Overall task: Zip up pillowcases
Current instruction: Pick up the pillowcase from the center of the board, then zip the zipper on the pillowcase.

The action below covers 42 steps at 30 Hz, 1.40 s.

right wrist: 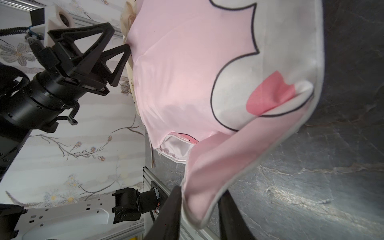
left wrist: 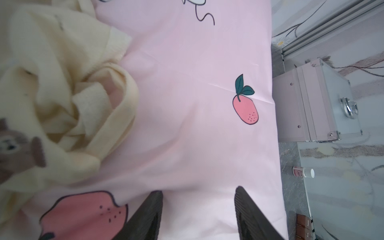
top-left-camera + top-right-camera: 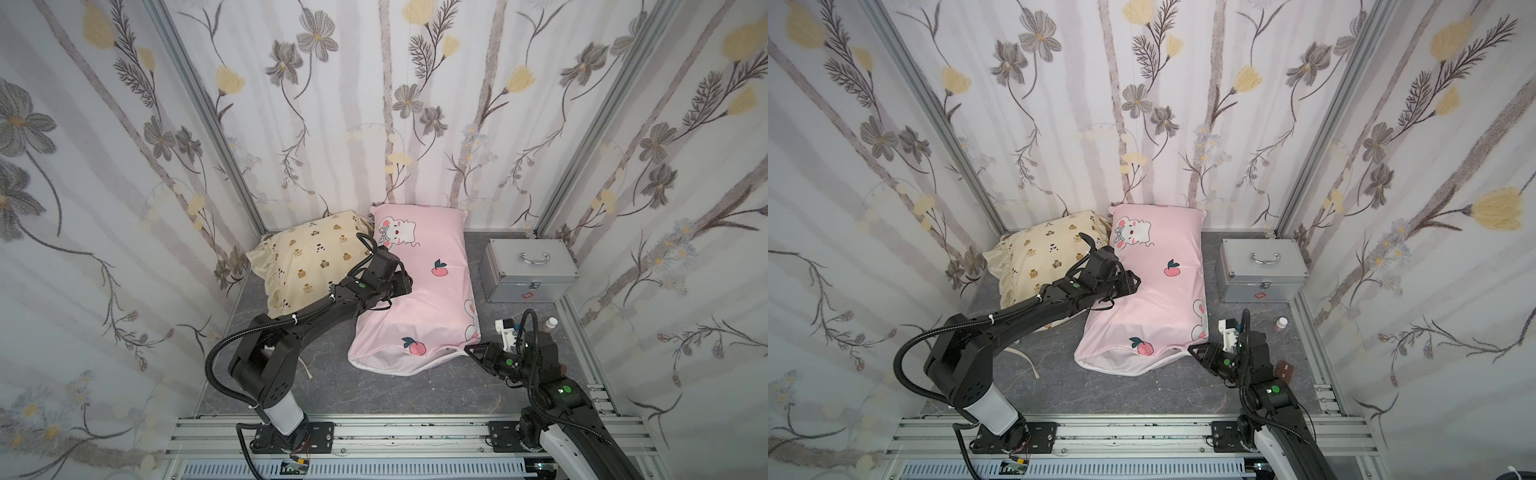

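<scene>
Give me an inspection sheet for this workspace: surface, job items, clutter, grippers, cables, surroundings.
Surface: grey marbled table.
Job's things: pink pillow with its near end gaping open; cream pillow beside it, touching.
Clutter: silver case, small bottle, brown box.
Grippers: left gripper open over the pink pillow; right gripper shut on the pink pillow's corner.
Cables: black conduit looping on the left arm.
Surroundings: floral wall panels, aluminium frame.
</scene>
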Motion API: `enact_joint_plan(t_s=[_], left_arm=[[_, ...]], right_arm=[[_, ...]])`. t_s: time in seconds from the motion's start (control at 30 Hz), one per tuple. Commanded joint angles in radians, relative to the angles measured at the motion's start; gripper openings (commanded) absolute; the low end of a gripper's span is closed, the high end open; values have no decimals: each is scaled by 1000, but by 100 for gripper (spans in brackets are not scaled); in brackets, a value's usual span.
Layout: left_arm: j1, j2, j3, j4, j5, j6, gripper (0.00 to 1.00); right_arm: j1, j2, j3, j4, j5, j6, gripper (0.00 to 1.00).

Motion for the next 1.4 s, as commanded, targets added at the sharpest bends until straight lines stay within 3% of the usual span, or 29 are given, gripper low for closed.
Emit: enact_joint_plan(t_s=[0.0, 0.2, 0.47, 0.67, 0.83, 1.37], left_arm=[[-7, -56, -15, -25, -32, 7, 57], [-116, -218, -99, -50, -24, -64, 60], [-276, -298, -389, 331, 210, -403, 60], [-377, -228, -460, 643, 275, -577, 59], [-423, -186, -414, 546, 237, -530, 57], [-400, -87, -404, 670, 234, -550, 45]], right_arm=[[-3, -1, -1, 54, 0, 11, 20], [-5, -11, -14, 44, -29, 0, 0], [-31, -25, -16, 127, -169, -30, 0], [-40, -5, -27, 238, -237, 23, 0], [-47, 3, -32, 311, -274, 73, 0], [-48, 13, -74, 460, -339, 172, 0]])
